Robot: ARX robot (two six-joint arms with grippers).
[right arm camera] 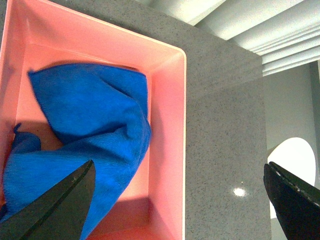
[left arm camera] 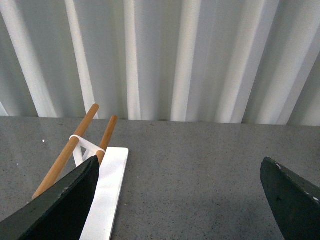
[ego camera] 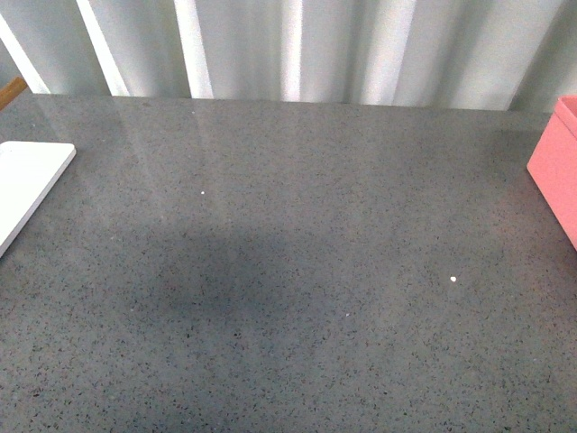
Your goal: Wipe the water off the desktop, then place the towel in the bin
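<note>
Towel (right arm camera: 90, 135) lying crumpled inside bin (right arm camera: 167, 150), bunched toward one side wall, pink floor showing beside it and along the far end. Right gripper (right arm camera: 180, 200) spread wide above the bin, dark fingers (right arm camera: 55, 210) well apart, nothing between them; one finger over the cloth, the other out over the desktop (right arm camera: 222, 135). Left gripper (left arm camera: 180, 200) likewise wide open and empty, hovering over bare stone near white board (left arm camera: 107, 195) and a pair of wooden rods (left arm camera: 75, 145) bound with a white band. From the front, desktop (ego camera: 288, 253) looks dry: dull darker patch mid-table, probably shadow or reflection rather than water, can't settle it. Neither arm visible there; bin (ego camera: 554, 171) only as a corner at the right edge. Task judged essentially finished. Risks from here: fuzzy pile snagging the finger directly above it on withdrawal, dragging cloth back over the rim; finger clipping the near wall and shoving the light box toward the table edge; residual film of water missed if that dark patch is damp. On the left, careless retreat could knock the rods or the board.
</note>
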